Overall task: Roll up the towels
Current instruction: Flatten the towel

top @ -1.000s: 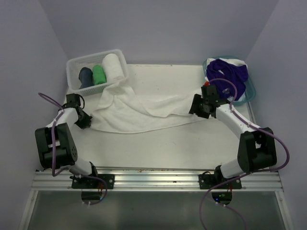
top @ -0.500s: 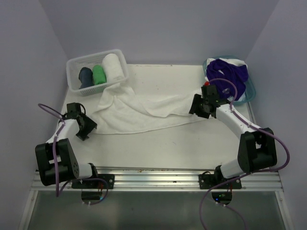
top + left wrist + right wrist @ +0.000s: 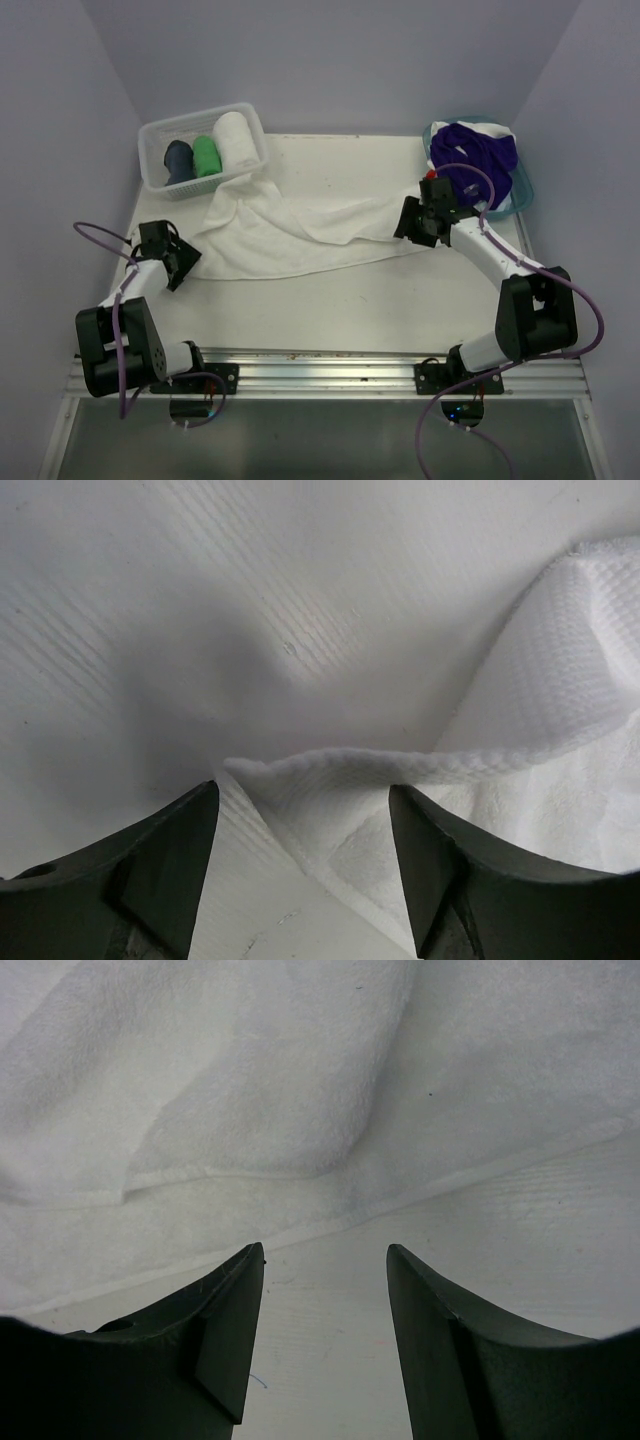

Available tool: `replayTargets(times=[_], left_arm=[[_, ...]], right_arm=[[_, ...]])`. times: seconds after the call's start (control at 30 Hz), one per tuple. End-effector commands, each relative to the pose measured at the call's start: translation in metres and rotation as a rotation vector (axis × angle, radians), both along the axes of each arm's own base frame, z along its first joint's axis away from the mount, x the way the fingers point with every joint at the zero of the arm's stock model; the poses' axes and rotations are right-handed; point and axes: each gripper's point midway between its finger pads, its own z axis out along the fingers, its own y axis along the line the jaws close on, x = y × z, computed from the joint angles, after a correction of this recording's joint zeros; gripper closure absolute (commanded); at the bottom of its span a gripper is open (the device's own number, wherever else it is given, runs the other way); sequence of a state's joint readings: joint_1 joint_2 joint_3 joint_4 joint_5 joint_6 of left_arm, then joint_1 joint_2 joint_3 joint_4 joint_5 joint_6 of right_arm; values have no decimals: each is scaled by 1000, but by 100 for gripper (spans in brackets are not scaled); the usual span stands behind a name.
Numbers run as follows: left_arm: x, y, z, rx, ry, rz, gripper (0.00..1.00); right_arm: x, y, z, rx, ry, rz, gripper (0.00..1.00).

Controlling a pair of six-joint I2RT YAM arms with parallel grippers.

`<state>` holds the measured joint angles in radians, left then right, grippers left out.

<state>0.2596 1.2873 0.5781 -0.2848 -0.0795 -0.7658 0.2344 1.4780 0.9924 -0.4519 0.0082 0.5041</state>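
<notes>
Towel corner (image 3: 285, 776) — inside parted left gripper (image 3: 303, 795)

We see a clear white plastic basket (image 3: 186, 187) at ten o'clock on the white table (image 3: 330, 290) and a light blue tub (image 3: 524, 186) at two o'clock.
</notes>
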Motion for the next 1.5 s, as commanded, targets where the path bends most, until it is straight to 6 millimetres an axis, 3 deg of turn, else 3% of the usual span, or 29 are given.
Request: replayTargets(times=[0.0,0.27,0.43,0.6,0.77,0.97,1.1,1.3,1.33,1.47], left_arm=[[6,16,9,80,-64,43,27],[17,9,1,64,-152,-9,33],[28,10,9,71,-210,-22,51],[33,8,18,63,-225,-33,79],[25,6,22,52,-194,-31,100],[14,15,43,89,-151,25,100],[6,24,69,116,-117,87,100],[-1,47,106,149,-178,192,100],[-2,49,107,146,-180,197,100],[-2,57,101,112,-168,210,100]], right_arm=[[2,-1,12,5,-37,9,44],[3,-1,15,2,-41,14,44],[2,-1,15,1,-41,15,44],[1,-1,13,0,-33,14,44],[0,-6,11,-26,-25,6,44],[-3,-9,11,-44,-16,1,44],[-7,-19,9,-79,-11,-26,43],[-24,-69,-6,-20,39,-170,43],[-30,-80,-12,-15,57,-210,44],[-33,-92,-19,-2,50,-286,44]])
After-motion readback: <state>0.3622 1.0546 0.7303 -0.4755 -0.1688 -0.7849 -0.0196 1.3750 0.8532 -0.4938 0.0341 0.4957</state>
